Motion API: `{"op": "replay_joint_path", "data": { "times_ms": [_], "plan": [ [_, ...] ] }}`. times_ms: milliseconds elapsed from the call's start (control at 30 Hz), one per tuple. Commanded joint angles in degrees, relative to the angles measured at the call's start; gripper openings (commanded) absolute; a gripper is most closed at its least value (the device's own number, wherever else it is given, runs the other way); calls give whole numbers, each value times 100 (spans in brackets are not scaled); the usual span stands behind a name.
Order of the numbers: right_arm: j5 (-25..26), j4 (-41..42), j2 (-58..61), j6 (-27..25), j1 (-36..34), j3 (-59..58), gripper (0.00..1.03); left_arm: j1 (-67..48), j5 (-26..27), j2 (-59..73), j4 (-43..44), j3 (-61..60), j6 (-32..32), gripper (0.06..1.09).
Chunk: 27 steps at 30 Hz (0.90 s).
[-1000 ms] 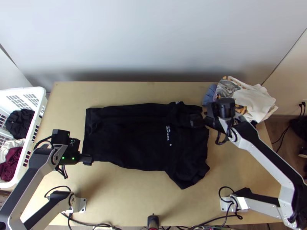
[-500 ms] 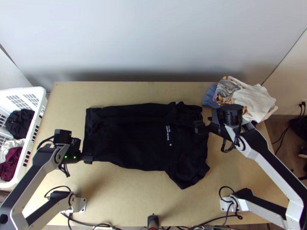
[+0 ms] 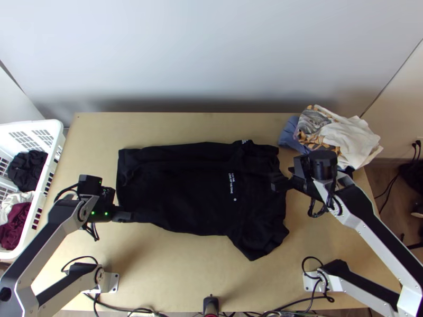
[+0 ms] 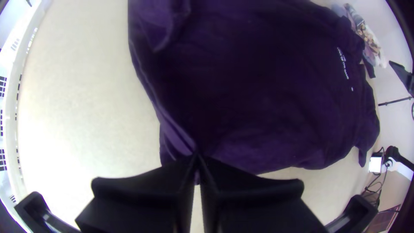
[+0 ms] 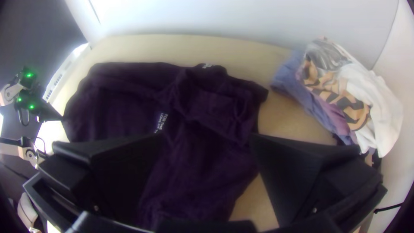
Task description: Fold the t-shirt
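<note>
Hem corner in my left tool, near sleeve waiting on the near side of my right

The black t-shirt (image 3: 185, 190) lay across the counter (image 3: 174, 264), its long axis running left to right, hem toward my left arm, shoulders toward my right. Its far long side looked folded inward, while the near sleeve (image 3: 259, 240) stuck out toward the near edge.

My left tool (image 4: 196, 156) was at the near corner of the hem, fingers closed on a pinch of cloth, with the fabric drawn into a ridge toward the tips. My right tool (image 5: 207, 135) was spread above the shoulder end, holding nothing.

From that right tool, the near sleeve lay toward the near edge and a little leftward, and my right arm was the closer one to it. I judged that the next move turned on this: bring the right tool nearward to take that sleeve or shoulder, then carry both ends farward, across the long axis.

Bare wood on the near side gave me room for that approach. The white basket (image 3: 53, 129) stood beyond the hem end, and the clothes pile (image 3: 346, 137) sat at the far right, so a swing too wide could brush either.
</note>
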Motion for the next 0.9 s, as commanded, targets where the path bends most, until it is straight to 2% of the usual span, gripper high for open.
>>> {"op": "replay_joint_path", "data": {
  "times_ms": [0, 333, 567, 867],
  "plan": [
    [-23, -238, -165, -66, 147, -11, 92, 158, 82, -104, 66, 286, -9, 9],
    [-199, -554, -570, -30, 393, -460, 92, 483, 82, 45, 602, 1183, -343, 9],
    [-243, -642, -649, -66, 446, -495, 92, 694, 3, 186, 725, 1262, -360, 9],
    [-304, -748, -684, -39, 525, -600, 92, 589, 109, 810, 1798, 1297, -422, 9]
  ]
}}
